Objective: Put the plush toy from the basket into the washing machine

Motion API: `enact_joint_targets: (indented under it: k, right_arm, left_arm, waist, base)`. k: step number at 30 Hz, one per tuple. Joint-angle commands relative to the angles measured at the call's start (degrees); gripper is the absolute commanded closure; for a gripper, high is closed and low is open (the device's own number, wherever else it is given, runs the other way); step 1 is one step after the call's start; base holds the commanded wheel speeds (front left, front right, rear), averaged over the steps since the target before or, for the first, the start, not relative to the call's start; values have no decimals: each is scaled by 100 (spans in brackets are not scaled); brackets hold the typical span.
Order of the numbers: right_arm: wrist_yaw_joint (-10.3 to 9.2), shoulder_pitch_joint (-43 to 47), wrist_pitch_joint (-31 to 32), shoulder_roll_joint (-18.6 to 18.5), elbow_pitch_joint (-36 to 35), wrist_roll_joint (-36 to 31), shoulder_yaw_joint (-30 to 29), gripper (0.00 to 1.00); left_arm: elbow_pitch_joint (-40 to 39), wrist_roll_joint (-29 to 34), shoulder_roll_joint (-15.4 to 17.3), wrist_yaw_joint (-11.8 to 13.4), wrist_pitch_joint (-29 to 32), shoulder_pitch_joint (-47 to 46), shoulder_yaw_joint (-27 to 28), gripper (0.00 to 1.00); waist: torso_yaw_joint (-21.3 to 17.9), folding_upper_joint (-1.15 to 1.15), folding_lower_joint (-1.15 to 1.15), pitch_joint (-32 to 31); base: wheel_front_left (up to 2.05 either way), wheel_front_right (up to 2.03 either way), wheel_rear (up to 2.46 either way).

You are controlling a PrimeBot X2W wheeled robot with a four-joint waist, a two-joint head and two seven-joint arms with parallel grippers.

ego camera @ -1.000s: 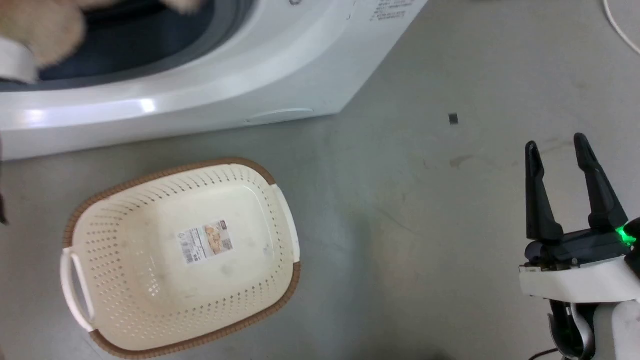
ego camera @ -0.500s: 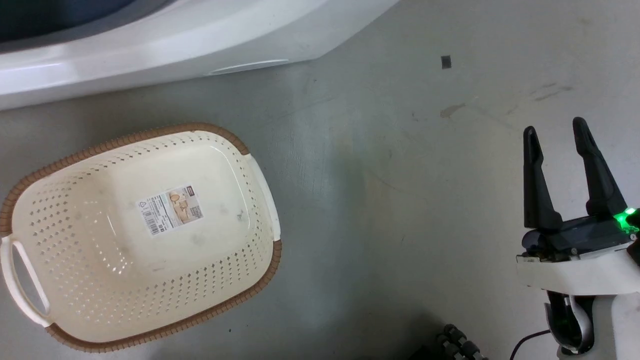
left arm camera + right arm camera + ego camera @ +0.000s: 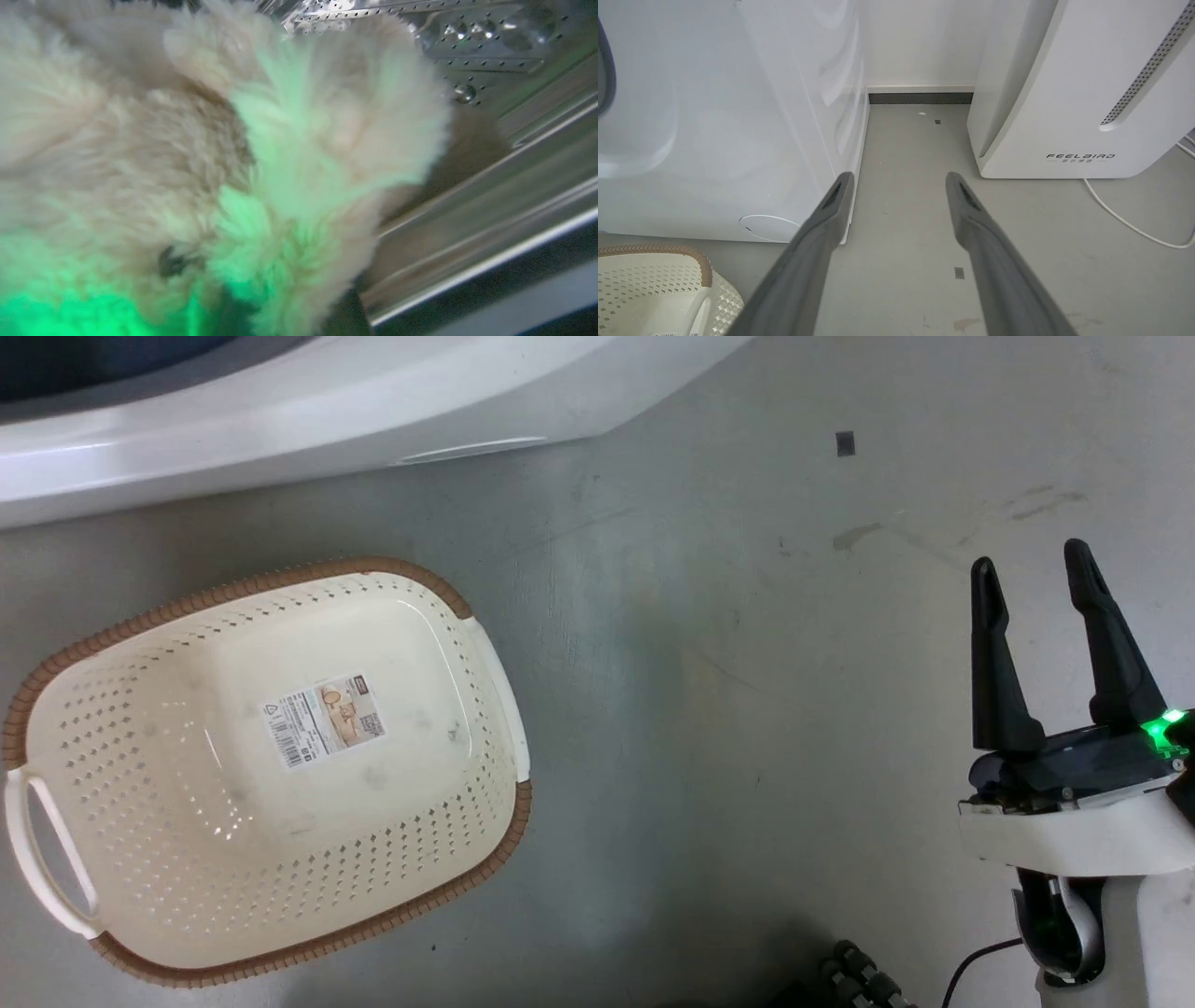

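- In the head view, the basket is seen standing on the grey floor at the lower left, with its brown rim uppermost and a white handle at each short end. A paper label is stuck on its bare inside bottom. The white front of the washing machine runs along the top edge, near the basket but apart from it. The right tool is held over the floor at the lower right, well apart from the basket. Its two dark fingers are spread and nothing is held between them. A green light glows at its base.
- In the left wrist view, the plush toy is seen very close, fluffy and beige, with a small dark spot low on it and a green glow over its lower part. It is inside the washing machine, against the perforated steel drum. Dark shapes at the bottom edge, half buried in fur, are taken for the left tool. It is closed, but whether it is clamped on the toy cannot be told.
- In the right wrist view, the spread fingers of the right tool point along the floor between the washing machine on the left and a white appliance lettered FEELBIRD on the right. A white cable lies beside that appliance. A corner of the basket is seen at the lower left.
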Motion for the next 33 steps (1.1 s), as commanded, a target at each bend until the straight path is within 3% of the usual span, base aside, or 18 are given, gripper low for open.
enact_joint_targets:
  k: [1, 2, 11, 15, 20, 27, 33]
  right_arm:
    - [-5, -88, -27, -1, 9, -19, -3, 0]
    - [-5, -88, -27, -1, 21, -38, -12, 0]
    - [-5, 67, -27, -1, 204, -334, -152, 0]
    - [-5, 181, -27, -1, 318, -453, -226, 0]
    - [-5, 385, -27, -1, 414, -578, -300, 0]
    - [-5, 614, -27, -1, 438, -707, -393, 0]
    - [-5, 795, -27, -1, 449, -710, -413, 0]
  left_arm:
    - [148, -31, 76, -17, -66, 137, -113, 4]
    - [203, -55, 70, -17, -194, 149, -174, 0]
    - [857, -355, -462, 0, -1825, 773, -367, 0]
    - [1168, -526, -775, 103, -2591, 1325, -270, 0]
    - [1085, -730, -1133, 362, -2945, 2100, 2, 0]
    - [-1030, -236, -1299, 1239, -2964, 3686, 1343, 0]
    - [-2719, 493, -1559, 1662, -2965, 5356, 2354, 0]
  waist:
    - [28, 0, -1, -76]
    - [46, 0, -1, -135]
    - [386, 0, -1, -1129]
    - [535, 0, -1, -1724]
    - [752, 0, -1, -2432]
    - [1062, 0, -1, -3166]
    - [1200, 0, -1, -3610]
  base:
    - [0, 0, 0]
    - [0, 0, 0]
    - [0, 0, 0]
    - [0, 0, 0]
    - [0, 0, 0]
    - [0, 0, 0]
    - [0, 0, 0]
